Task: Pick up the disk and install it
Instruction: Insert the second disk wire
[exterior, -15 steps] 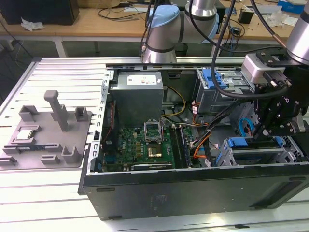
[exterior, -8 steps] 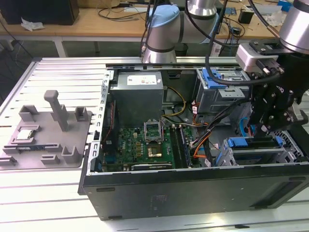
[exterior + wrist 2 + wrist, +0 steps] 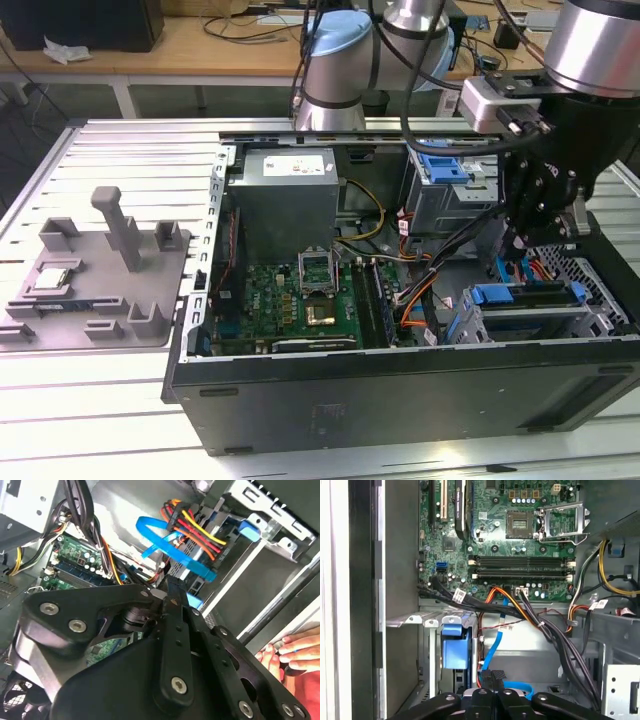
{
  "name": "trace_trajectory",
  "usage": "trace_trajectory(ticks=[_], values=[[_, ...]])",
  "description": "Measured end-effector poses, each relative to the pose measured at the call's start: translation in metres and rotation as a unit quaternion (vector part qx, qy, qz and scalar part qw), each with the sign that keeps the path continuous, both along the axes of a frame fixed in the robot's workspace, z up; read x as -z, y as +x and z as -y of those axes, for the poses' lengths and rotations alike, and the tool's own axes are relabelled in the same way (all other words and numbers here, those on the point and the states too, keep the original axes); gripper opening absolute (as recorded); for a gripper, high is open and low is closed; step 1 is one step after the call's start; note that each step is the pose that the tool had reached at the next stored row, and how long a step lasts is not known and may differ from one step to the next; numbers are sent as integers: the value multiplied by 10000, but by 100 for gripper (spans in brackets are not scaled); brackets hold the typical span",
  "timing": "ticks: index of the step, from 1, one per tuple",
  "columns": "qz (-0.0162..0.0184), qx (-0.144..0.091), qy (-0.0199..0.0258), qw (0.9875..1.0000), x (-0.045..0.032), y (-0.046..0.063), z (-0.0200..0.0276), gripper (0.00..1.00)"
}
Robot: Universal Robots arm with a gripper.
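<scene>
- One robot arm reaches into an open computer case (image 3: 400, 385) that lies on a slatted metal table (image 3: 100, 400), at the exterior view's right.
- Its gripper (image 3: 516, 243) hangs just above the drive cage in the case's front corner at the exterior view's right.
- Both wrist views show the jaws clenched, black fingertips (image 3: 490, 676) meeting with nothing between them.
- The disk (image 3: 530, 320) sits inside that drive cage, its dark body lying between blue tabs at its two ends, directly below the gripper.
- A blue flat cable (image 3: 170, 547) and a bundle of orange, red and yellow wires (image 3: 200, 532) run just beside the fingertips in the second wrist view.
- The motherboard (image 3: 295, 300), with its empty processor socket, lies in the middle of the case.
- A person's hand (image 3: 295, 647) rests at the case edge in the second wrist view.
- A grey fixture tray (image 3: 90, 290) stands on the table, well apart at the exterior view's left.
</scene>
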State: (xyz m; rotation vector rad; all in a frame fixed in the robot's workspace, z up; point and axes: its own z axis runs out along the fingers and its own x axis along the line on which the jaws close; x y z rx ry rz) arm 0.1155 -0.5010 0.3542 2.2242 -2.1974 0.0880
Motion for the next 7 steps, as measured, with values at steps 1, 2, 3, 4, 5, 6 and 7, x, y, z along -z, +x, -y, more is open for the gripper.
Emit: trace_trajectory(ticks=[1,2,3,4,5,6,7], values=[[3,0,-22,10000,1,-8,-4,11],[3,-1,-24,10000,0,-8,-4,11],[3,-1,-24,10000,0,-8,-4,11],[3,-1,-25,10000,0,-8,-4,11],[3,0,-25,10000,0,-8,-4,11],[3,0,-25,10000,0,-8,-4,11],[3,-1,-25,10000,0,-8,-4,11]])
